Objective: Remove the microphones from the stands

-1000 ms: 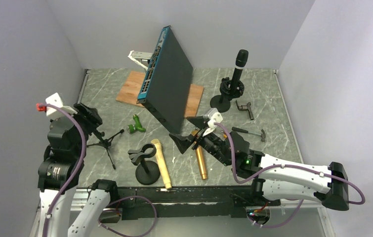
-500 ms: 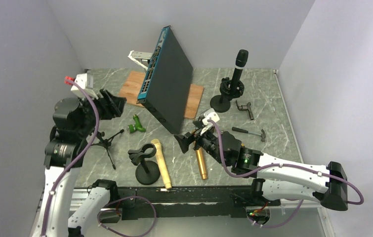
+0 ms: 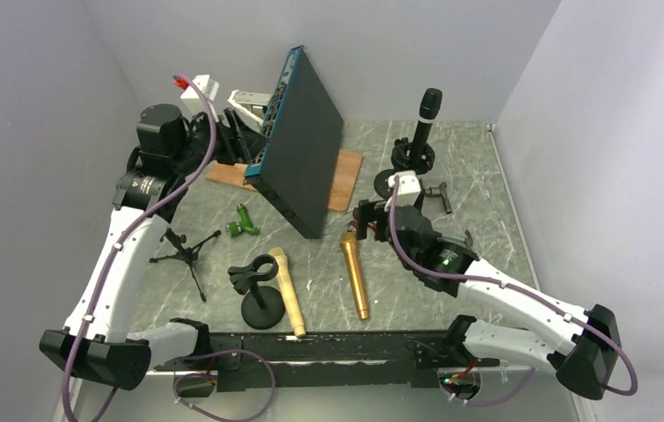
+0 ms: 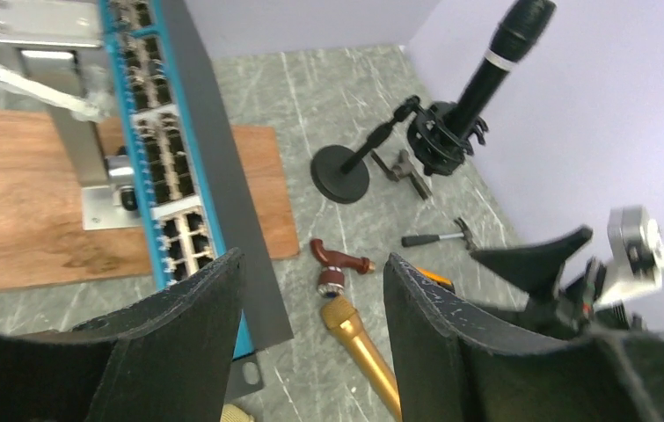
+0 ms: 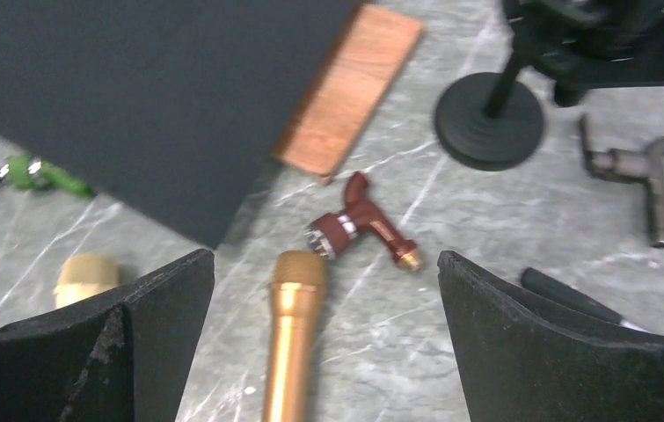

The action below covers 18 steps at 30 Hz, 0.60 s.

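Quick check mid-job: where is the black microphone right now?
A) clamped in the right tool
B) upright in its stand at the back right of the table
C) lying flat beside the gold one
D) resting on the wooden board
B: the black microphone sits upright in the clip of its stand, apart from the gold one lying flat nearer the arms.

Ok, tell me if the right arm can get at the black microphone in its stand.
Probably yes: the right gripper, fingers open, sits near the stand, and nothing lies between it and the black microphone.
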### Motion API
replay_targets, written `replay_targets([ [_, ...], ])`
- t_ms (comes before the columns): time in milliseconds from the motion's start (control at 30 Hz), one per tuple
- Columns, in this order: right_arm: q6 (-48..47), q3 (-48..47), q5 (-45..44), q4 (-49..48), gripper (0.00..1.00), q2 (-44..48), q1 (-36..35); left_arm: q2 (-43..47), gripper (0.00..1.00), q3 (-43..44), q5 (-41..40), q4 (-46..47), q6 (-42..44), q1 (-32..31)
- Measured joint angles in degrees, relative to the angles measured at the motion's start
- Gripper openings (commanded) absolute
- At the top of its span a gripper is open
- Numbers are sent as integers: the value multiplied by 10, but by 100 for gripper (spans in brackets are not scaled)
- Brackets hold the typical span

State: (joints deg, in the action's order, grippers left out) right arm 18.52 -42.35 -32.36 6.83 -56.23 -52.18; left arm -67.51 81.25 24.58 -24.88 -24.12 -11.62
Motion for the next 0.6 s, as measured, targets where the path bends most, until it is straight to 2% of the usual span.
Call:
replay_targets([
  [167, 2, -34, 9, 39, 100, 0, 92, 9, 63, -12, -5, 12, 45, -41],
  [467, 19, -117, 94, 83, 99, -4, 281, 105, 63, -131, -1, 66, 99, -43],
  [600, 34, -166, 144, 86, 98, -23, 354, 119, 63, -139, 13, 87, 99, -43],
])
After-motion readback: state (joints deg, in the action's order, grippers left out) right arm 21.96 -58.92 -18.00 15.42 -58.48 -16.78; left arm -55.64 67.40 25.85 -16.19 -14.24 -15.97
